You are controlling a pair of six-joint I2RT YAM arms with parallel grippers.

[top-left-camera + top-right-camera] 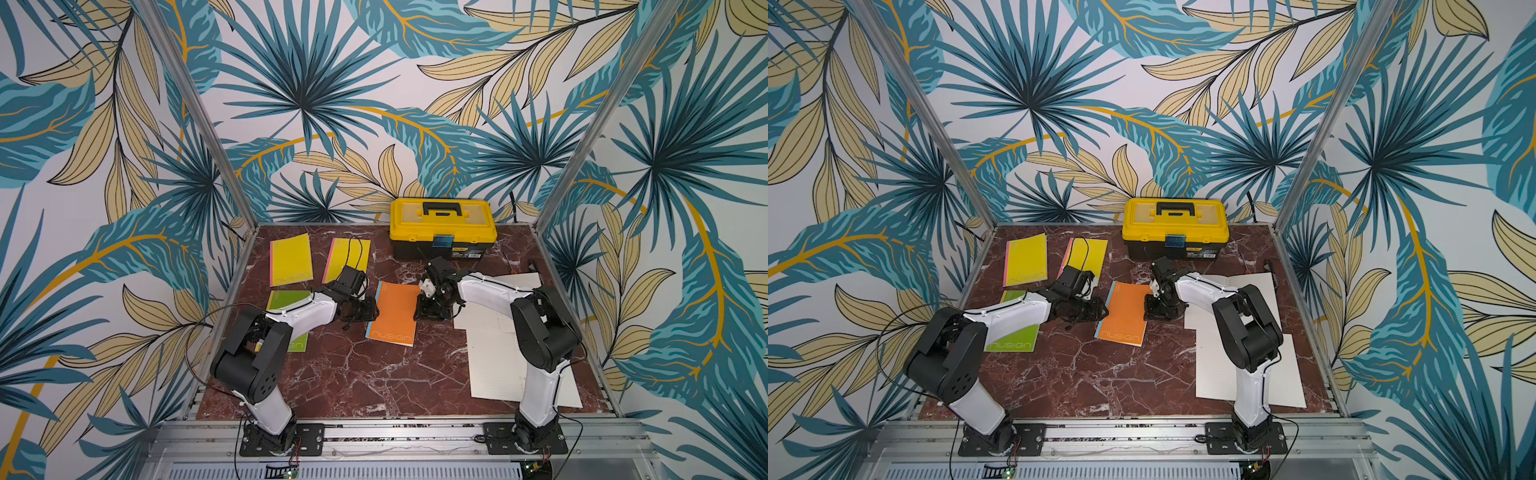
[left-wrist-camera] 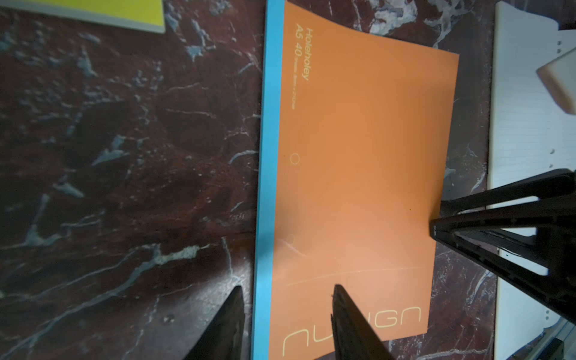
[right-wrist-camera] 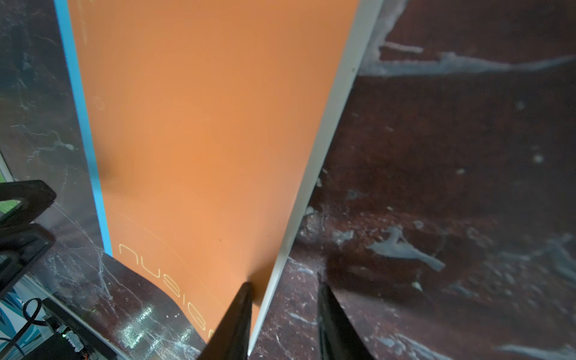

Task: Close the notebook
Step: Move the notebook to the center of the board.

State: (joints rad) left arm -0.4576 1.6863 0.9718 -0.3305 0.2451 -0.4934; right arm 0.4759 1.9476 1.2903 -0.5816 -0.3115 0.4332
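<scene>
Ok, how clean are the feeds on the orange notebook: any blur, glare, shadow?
Left wrist view: notebook sharp, print readable, a pale blurred blob at one edge. Right wrist view: cover soft, shadow at the left pincer, glare on the table. In both top views: even light, no glare.

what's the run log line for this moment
object: orange notebook cover up on table | left jaws: apart, astride blue spine edge | right jaws: apart, astride page edge | task: looks closed

Left hand (image 2: 288, 288) and right hand (image 3: 283, 282) sit low, pointing toward each other, jaws of both parted.
</scene>
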